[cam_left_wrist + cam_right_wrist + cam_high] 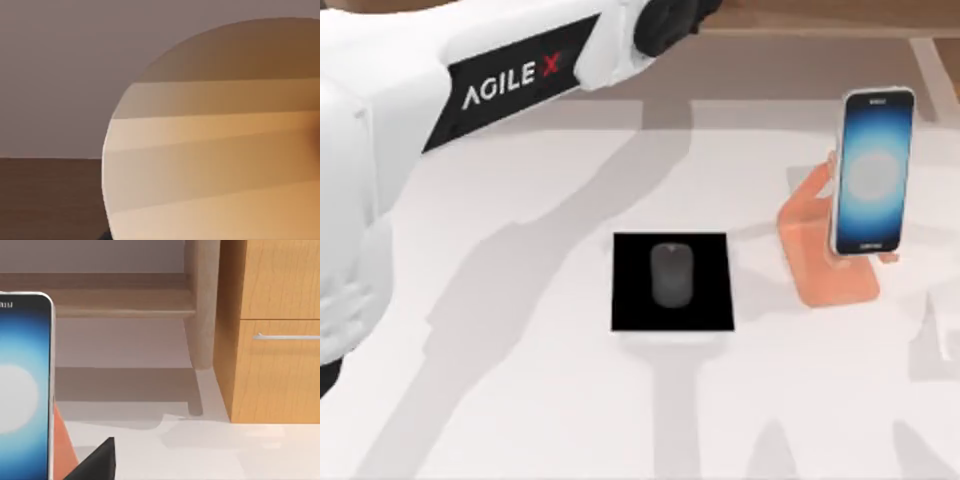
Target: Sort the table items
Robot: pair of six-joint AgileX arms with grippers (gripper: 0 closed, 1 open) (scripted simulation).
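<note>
Mouse [672, 274] resting on black mat [630, 300], smartphone [871, 172] leaning on orange stand [815, 255] right; gripper states impossible telling.

The left arm [440, 110] is showing smooth, rounded white casing, wearing a black panel with white "AGILE" lettering and a red X, ending in a dark joint.

The mouse [672, 274] lies on a mat [630, 300] mid-table; to its right, the phone [873, 170] leans on a stand [815, 255].
</note>
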